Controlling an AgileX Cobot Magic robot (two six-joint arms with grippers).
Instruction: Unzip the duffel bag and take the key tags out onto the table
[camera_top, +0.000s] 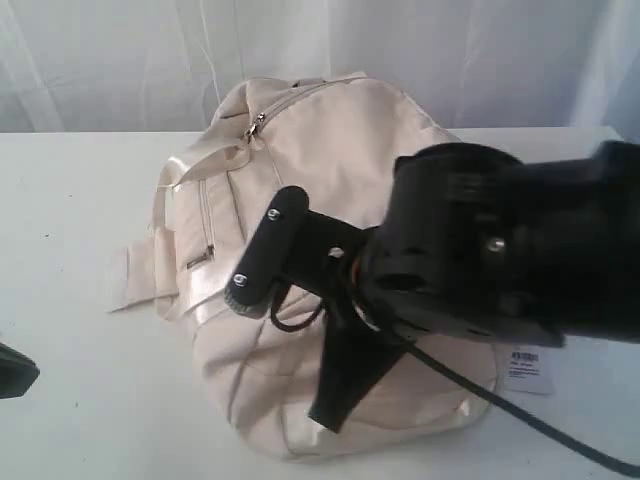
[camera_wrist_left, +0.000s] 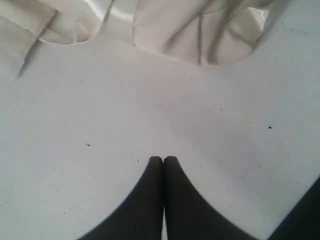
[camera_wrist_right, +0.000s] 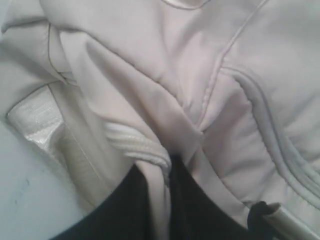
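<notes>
The large cream-beige fabric duffel bag (camera_top: 300, 180) lies mid-way across the wide white tabletop (camera_top: 80, 200), its long axis running from 12 toward 5 o'clock. The black right gripper (camera_wrist_right: 167, 167) reaches in from 3 o'clock, clenched on a fold of the bag's fabric. The black left gripper (camera_wrist_left: 163, 160), fingertips pressed together, hangs over the tabletop at 8 o'clock.

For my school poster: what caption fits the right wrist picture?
Right end effector pinching a fold of the bag.

We see what looks like a robotics lab bench: a wide, plain white flat tabletop (camera_top: 80, 180) backed by pale white draped fabric curtains (camera_top: 120, 50), with a bulky black jointed robot arm (camera_top: 520, 250) above it.
</notes>
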